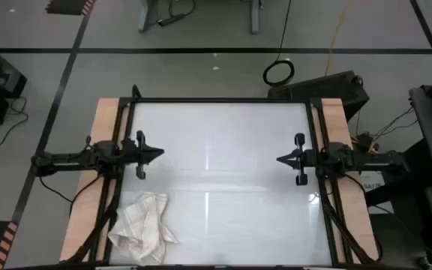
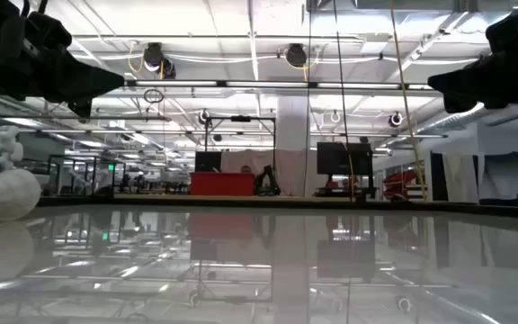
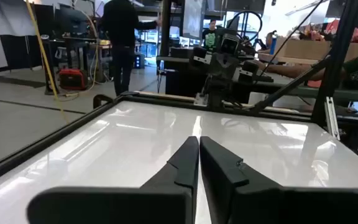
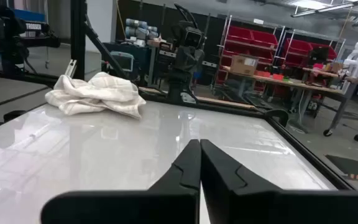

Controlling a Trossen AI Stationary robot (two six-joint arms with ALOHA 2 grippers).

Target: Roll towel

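Left gripper (image 1: 159, 155) above towel (image 1: 142, 227).

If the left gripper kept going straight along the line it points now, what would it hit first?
Nothing on the table lies in its line: the left gripper points across bare surface at the right gripper, which it would likely meet first. The towel sits off that line.

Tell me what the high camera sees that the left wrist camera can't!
Only the high view shows the towel, crumpled in a heap at the table's near left corner, and the left gripper from above, shut and raised over the table. Only the left wrist view shows a person standing in the room beyond. Both show the white table and the right gripper, shut and facing the left one.
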